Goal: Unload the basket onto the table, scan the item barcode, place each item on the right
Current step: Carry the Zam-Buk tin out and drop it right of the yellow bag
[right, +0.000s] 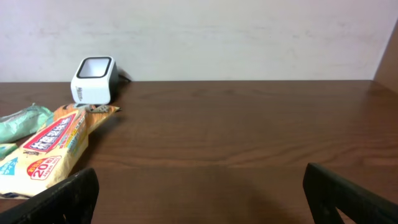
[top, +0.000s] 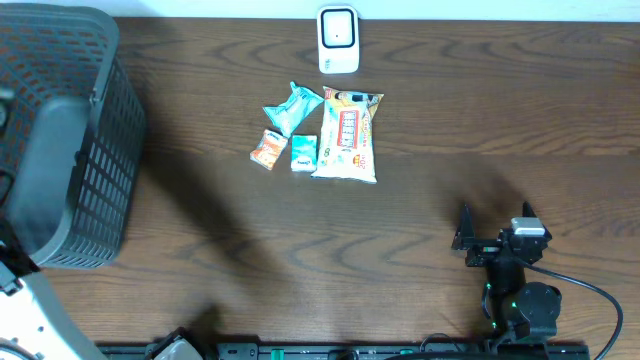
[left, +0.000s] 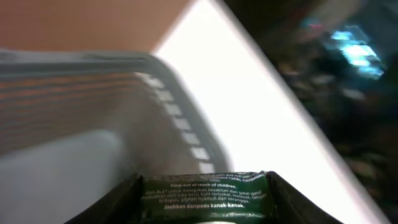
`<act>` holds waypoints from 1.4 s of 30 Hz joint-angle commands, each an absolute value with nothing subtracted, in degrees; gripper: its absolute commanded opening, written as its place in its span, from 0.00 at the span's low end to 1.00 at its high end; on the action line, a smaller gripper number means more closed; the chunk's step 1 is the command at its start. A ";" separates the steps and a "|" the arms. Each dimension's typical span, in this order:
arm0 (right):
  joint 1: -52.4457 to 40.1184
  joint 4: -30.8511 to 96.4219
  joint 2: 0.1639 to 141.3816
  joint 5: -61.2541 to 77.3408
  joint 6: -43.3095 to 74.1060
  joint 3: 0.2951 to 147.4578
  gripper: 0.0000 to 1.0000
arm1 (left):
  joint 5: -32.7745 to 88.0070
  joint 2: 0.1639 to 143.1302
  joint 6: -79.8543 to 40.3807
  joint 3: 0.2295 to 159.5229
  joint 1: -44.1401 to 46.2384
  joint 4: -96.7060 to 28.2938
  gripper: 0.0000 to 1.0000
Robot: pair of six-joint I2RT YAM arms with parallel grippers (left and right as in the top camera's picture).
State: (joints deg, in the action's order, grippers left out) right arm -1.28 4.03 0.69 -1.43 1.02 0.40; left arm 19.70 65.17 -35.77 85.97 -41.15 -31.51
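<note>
The left hand point(left: 205, 198) pinches a green packet point(left: 205, 186), long axis crosswise, over the basket point(top: 100, 120). The scanner point(top: 338, 40) lies toward twelve o'clock across the desk point(top: 450, 110). The right hand point(top: 497, 222) rests spread, empty.

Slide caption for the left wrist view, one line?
Left fingers grip a green packet close to the grey basket.

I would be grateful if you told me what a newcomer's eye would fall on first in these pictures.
Probably the big dark mesh basket at the left end of the table. Next comes the cluster of snack packets mid-table, the large orange packet foremost, in front of the white scanner at the far edge. In the left wrist view, the left gripper holds a green packet with white print, close to the basket.
</note>
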 commanded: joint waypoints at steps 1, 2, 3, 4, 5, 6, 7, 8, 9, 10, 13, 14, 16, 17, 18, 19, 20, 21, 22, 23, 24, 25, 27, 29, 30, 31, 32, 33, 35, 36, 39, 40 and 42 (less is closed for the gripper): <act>-1.50 4.25 0.32 -1.37 1.65 0.32 0.99 | 32.58 65.54 -42.61 86.87 -35.77 -28.58 0.55; -1.50 4.25 0.32 -1.37 1.65 0.32 0.99 | 32.84 65.78 -42.78 86.87 -33.21 -28.45 0.54; -1.50 4.25 0.32 -1.37 1.65 0.32 0.99 | 32.82 65.95 -42.74 86.87 -30.92 -28.42 0.55; -1.50 4.25 0.32 -1.37 1.65 0.32 0.99 | 32.80 66.35 -42.68 86.85 -28.21 -28.42 0.55; -1.50 4.25 0.32 -1.37 1.65 0.32 0.99 | 32.80 66.92 -42.46 86.85 -25.17 -28.40 0.55; -1.50 4.25 0.32 -1.37 1.65 0.32 0.99 | 32.49 68.23 -41.78 86.85 -19.84 -28.32 0.55; -1.50 4.25 0.32 -1.37 1.65 0.32 0.99 | 32.01 69.08 -41.32 86.85 -17.06 -28.34 0.55; -1.50 4.25 0.32 -1.37 1.65 0.32 0.99 | 31.27 70.13 -40.56 86.85 -14.06 -28.32 0.55; -1.50 4.25 0.32 -1.37 1.65 0.32 0.99 | 30.37 71.11 -40.03 86.85 -11.57 -28.34 0.55; -1.50 4.25 0.32 -1.37 1.65 0.32 0.99 | 29.21 73.71 -37.43 86.85 -6.39 -28.16 0.55; -1.50 4.25 0.32 -1.37 1.65 0.32 0.99 | 28.88 78.70 -33.95 86.85 0.73 -27.94 0.55; -1.50 4.25 0.32 -1.37 1.65 0.32 0.99 | 28.88 80.20 -33.50 86.85 2.46 -27.77 0.55; -1.50 4.25 0.32 -1.37 1.65 0.32 0.99 | 28.88 86.00 -33.21 86.85 8.43 -26.39 0.55; -1.50 4.25 0.32 -1.37 1.65 0.32 0.99 | 28.88 87.83 -33.21 86.87 10.07 -25.67 0.55; -1.50 4.25 0.32 -1.37 1.65 0.32 0.99 | 28.88 90.11 -33.21 86.85 12.01 -24.53 0.55; -1.50 4.25 0.32 -1.37 1.65 0.32 0.99 | 28.88 92.03 -33.21 86.85 13.56 -23.51 0.55; -1.50 4.25 0.32 -1.37 1.65 0.32 0.99 | 28.88 95.88 -33.23 86.85 16.51 -21.04 0.55; -1.50 4.25 0.32 -1.37 1.65 0.32 0.99 | 28.88 97.58 -33.23 86.85 17.85 -19.81 0.54; -1.50 4.25 0.32 -1.37 1.65 0.32 0.99 | 28.88 99.63 -33.26 86.85 19.49 -18.20 0.55; -1.50 4.25 0.32 -1.37 1.65 0.32 0.99 | 28.88 101.30 -33.26 86.85 20.75 -16.75 0.55; -1.50 4.25 0.32 -1.37 1.65 0.32 0.99 | 28.88 103.13 -33.26 86.85 22.20 -15.03 0.55; -1.50 4.25 0.32 -1.37 1.65 0.32 0.99 | 28.88 104.81 -33.26 86.85 23.44 -13.43 0.55; -1.50 4.25 0.32 -1.37 1.65 0.32 0.99 | 28.88 107.83 -33.23 86.85 25.65 -10.22 0.55; -1.50 4.25 0.32 -1.37 1.65 0.32 0.99 | 28.86 110.59 -33.23 86.85 27.49 -7.33 0.55; -1.50 4.25 0.32 -1.37 1.65 0.32 0.99 | 28.82 112.27 -33.23 86.85 28.58 -5.72 0.55; -1.50 4.25 0.32 -1.37 1.65 0.32 0.99 | 28.69 113.21 -33.23 86.85 29.10 -4.95 0.55; -1.50 4.25 0.32 -1.34 1.65 0.32 0.99 | 28.21 114.89 -33.26 86.85 30.15 -3.66 0.55; -1.50 4.25 0.32 -1.37 1.65 0.32 0.99 | 27.70 115.70 -33.26 86.85 30.72 -3.22 0.55; -1.50 4.25 0.32 -1.37 1.65 0.32 0.99 | 25.19 117.75 -33.26 86.85 32.14 -2.57 0.55; -1.50 4.25 0.32 -1.37 1.65 0.32 0.99 | 23.83 118.58 -33.26 86.85 32.73 -2.46 0.55; -1.50 4.25 0.32 -1.37 1.65 0.32 0.99 | 19.38 120.68 -33.21 86.85 34.48 -2.46 0.55; -1.50 4.25 0.32 -1.37 1.65 0.32 0.99 | 17.80 121.34 -33.23 86.85 35.16 -2.44 0.56; -1.50 4.25 0.32 -1.34 1.65 0.32 0.99 | 16.16 121.54 -33.21 86.83 35.64 -2.50 0.62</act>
